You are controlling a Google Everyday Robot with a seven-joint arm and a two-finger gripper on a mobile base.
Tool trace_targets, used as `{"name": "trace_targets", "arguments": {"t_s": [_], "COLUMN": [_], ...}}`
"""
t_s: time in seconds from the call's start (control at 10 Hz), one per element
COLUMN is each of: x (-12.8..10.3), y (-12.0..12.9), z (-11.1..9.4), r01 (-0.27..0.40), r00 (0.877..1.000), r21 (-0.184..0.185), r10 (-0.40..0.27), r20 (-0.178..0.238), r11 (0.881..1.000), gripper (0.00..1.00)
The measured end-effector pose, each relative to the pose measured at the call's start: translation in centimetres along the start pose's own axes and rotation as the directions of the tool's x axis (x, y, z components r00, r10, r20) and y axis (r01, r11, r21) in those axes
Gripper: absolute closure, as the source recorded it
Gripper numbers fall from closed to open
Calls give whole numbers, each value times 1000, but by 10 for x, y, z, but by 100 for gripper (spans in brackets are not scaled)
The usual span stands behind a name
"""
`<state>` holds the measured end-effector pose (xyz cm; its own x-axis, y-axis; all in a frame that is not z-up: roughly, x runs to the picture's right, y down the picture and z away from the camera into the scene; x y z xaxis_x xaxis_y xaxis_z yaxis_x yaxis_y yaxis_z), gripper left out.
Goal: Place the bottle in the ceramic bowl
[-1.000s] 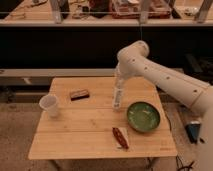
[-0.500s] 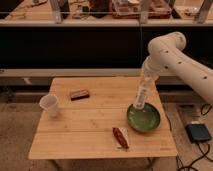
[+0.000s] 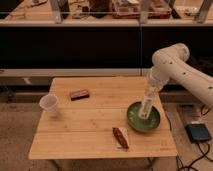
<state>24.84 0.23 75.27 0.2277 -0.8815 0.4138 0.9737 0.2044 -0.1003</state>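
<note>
The slim whitish bottle [image 3: 146, 106] hangs slightly tilted from my gripper [image 3: 149, 93], which is shut on its top. Its lower end is inside the glossy green ceramic bowl [image 3: 152, 123], at or just above the bowl's floor; I cannot tell whether it touches. The bowl sits near the right edge of the wooden table [image 3: 90, 131]. My white arm reaches in from the right side of the camera view.
A white plastic cup [image 3: 49, 105] stands at the table's left edge. A small brown block [image 3: 80, 94] lies at the back middle. A red-brown packet [image 3: 120, 137] lies near the front, left of the bowl. A black box [image 3: 199, 132] with cables sits on the floor at right.
The gripper carried the bottle from the table's middle rightward to over the bowl, then lowered it into the bowl.
</note>
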Motion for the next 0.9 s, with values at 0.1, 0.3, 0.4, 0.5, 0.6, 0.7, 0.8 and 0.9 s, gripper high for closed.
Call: {"name": "trace_targets", "arguments": {"t_s": [0.1,0.3,0.4,0.5,0.6,0.7,0.8,0.9], "x": [-11,-23,-26,-28,-29,-29,-29,-29], "y": [-3,-7,-8,-9,-12,-15,-18,-19], "z": [8,21,27,32,32,32,29,27], "r01": [23,48,53,59,63,66,72,78], "r00": [999,997,996,995,994,993,992,991], "r21": [-1,-2,-3,-2,8,19,34,40], "r10": [-23,-48,-53,-59,-64,-68,-75,-82], "r20": [26,60,72,83,93,98,101,106], "r11": [1000,999,999,998,998,998,997,996], "gripper": [85,65,55,43,32,25,20,20]}}
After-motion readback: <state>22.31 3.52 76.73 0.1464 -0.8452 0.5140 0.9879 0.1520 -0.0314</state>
